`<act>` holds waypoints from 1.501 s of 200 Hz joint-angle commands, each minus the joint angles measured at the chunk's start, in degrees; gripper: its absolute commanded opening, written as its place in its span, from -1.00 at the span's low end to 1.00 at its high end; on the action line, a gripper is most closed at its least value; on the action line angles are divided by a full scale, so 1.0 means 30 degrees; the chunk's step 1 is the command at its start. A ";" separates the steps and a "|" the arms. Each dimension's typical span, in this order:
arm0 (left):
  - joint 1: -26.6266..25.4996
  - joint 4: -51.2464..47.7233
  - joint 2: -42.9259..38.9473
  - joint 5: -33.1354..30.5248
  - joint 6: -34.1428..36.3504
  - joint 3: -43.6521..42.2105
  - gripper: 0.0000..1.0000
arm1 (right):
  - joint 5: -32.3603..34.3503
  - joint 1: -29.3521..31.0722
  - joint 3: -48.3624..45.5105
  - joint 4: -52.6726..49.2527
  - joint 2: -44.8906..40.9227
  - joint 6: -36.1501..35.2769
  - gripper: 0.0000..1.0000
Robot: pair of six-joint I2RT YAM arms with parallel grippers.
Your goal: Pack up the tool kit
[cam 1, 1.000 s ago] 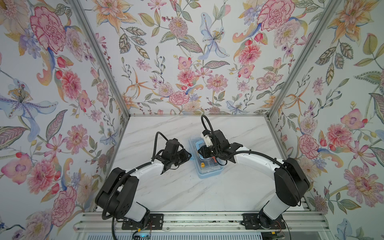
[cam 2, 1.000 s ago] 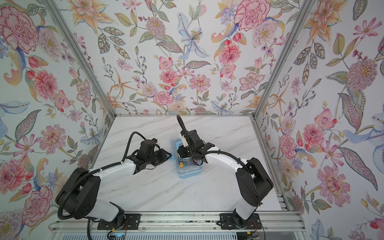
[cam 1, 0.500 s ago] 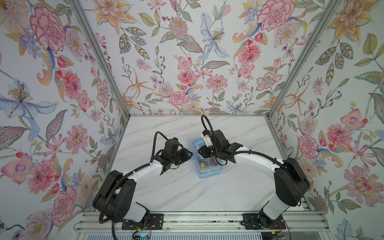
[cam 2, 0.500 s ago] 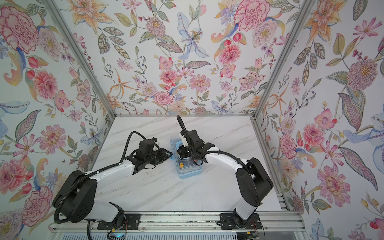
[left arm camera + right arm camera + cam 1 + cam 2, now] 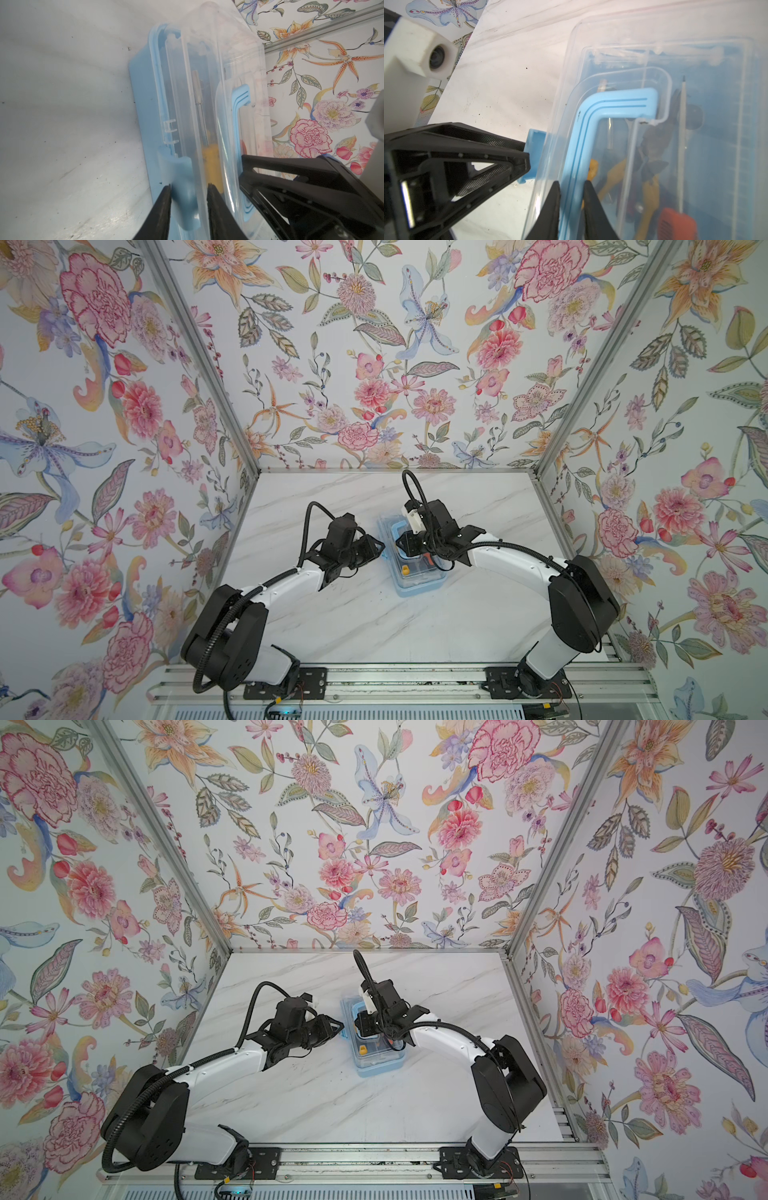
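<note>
While the clear-lidded blue case (image 5: 419, 591) sits mid-frame on the desk (image 5: 374, 626), left tool (image 5: 189, 187) is open at its side latch (image 5: 182, 199); right tool (image 5: 572, 185) clamps the lid handle (image 5: 591, 118).

Tabletop (image 5: 374, 635) is free across the lower centre and the upper strip in both top views. Centre blocked: tool box (image 5: 419, 593), left tool (image 5: 380, 546) open at its latch (image 5: 182, 187), right tool (image 5: 401, 540) clamped on the handle (image 5: 591, 124). Walls (image 5: 374, 364) close three sides.

Support: white marble-patterned tabletop (image 5: 374, 626) (image 5: 332, 1102). One thing lay directly on it: light blue plastic tool case with clear lid (image 5: 419, 587) (image 5: 380, 1067), flat on base, near middle in both top views. Small dark specks (image 5: 128, 48) dotted bare surface beside case.
</note>
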 commanded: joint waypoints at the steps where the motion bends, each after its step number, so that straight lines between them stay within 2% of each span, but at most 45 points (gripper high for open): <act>1: -0.0239 0.0420 -0.0022 -0.0031 -0.0093 0.0380 -0.35 | -0.0397 0.0446 -0.1725 -0.5010 0.2219 -0.0123 -0.60; 19: -0.0337 0.0732 0.0157 -0.0008 -0.0216 0.0314 -0.36 | -0.0429 0.0438 -0.1762 -0.5008 0.2221 -0.0117 -0.62; 38: -0.0392 0.0868 0.0202 -0.0054 -0.0275 0.0315 -0.36 | -0.0555 0.0453 -0.1784 -0.4996 0.2222 -0.0192 -0.75; 103: -0.0437 0.1547 0.0338 -0.0027 -0.0381 -0.0095 -0.41 | -0.0505 0.0410 -0.1887 -0.5011 0.2251 -0.0212 -0.74; 224: -0.0573 -0.0544 0.1376 -0.0454 0.0973 0.0370 -0.47 | -0.0515 0.0421 -0.1733 -0.5000 0.2599 -0.0134 -0.73; 300: -0.0932 -0.0632 0.1528 -0.0503 0.1195 0.0557 -0.54 | -0.0638 0.0430 -0.1609 -0.5011 0.2959 -0.0143 -0.74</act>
